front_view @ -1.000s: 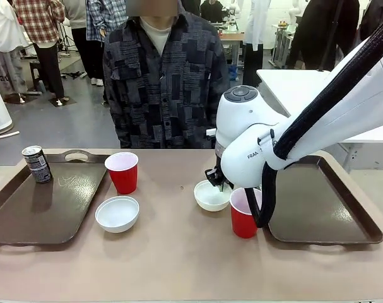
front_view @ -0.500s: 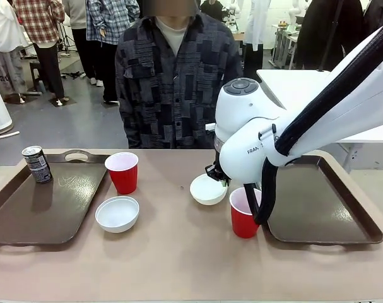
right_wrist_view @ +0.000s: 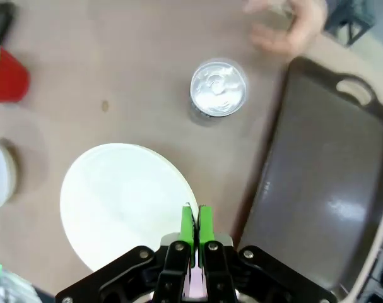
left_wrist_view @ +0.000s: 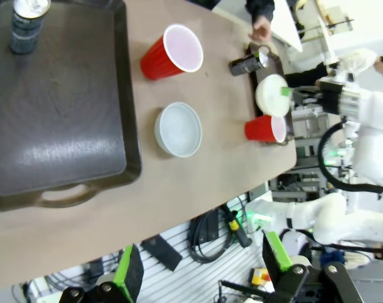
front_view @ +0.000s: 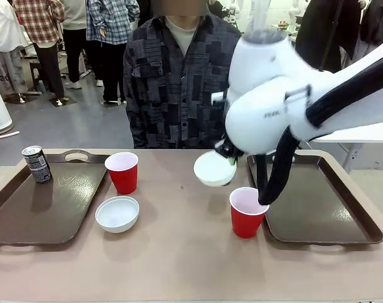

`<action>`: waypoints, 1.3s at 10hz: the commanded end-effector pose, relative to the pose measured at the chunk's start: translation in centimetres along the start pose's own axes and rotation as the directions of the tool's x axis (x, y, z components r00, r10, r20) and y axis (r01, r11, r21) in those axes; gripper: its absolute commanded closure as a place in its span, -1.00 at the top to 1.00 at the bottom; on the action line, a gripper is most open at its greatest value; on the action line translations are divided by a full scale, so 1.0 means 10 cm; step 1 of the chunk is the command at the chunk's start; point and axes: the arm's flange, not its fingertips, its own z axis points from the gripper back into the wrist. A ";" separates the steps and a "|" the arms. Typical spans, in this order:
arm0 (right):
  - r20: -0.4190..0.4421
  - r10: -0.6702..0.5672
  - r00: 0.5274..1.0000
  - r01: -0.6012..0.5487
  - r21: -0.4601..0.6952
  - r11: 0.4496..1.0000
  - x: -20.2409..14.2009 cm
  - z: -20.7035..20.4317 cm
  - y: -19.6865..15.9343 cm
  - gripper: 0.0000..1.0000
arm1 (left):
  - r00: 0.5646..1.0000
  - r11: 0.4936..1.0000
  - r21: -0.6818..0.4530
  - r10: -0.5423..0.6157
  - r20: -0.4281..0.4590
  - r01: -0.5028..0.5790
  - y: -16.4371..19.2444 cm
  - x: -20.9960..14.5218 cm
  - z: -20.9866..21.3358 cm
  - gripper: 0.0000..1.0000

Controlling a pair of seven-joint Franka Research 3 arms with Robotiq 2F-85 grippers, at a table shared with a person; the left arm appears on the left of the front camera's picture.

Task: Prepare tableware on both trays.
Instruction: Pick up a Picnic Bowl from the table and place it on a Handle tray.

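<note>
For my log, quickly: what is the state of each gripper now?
Left gripper: open, holding nothing.
Right gripper: closed on the small round white bowl.

person's hand (right_wrist_view: 284,29) blurred, red cup (right_wrist_view: 8,79) cut off

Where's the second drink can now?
Right wrist view: the can stands on the tabletop beside the right tray, just beyond the bowl the right hand grips.

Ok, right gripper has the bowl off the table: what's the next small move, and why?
Probably carry the bowl sideways to the right tray, at this height. The right gripper is shut on its rim and holds it clear of the tabletop; the tray's middle lies bare; the red cup stands by the tray's near edge, so a lower path might clip it.
</note>
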 end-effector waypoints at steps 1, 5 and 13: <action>0.053 -0.033 0.998 0.033 0.003 0.999 -0.15 0.39 -0.28 -1.00 | 1.000 1.000 -0.014 0.015 0.004 -0.015 -0.03 0.00 0.00 1.00; 0.030 -0.134 0.990 0.137 -0.098 0.986 -0.36 0.59 -1.20 -1.00 | 1.000 1.000 -0.014 0.015 0.004 -0.015 -0.03 0.00 0.00 1.00; 0.002 -0.229 0.973 0.227 -0.134 0.964 -0.53 0.50 -1.85 -0.92 | 1.000 1.000 -0.014 0.015 0.004 -0.015 -0.03 0.00 0.00 1.00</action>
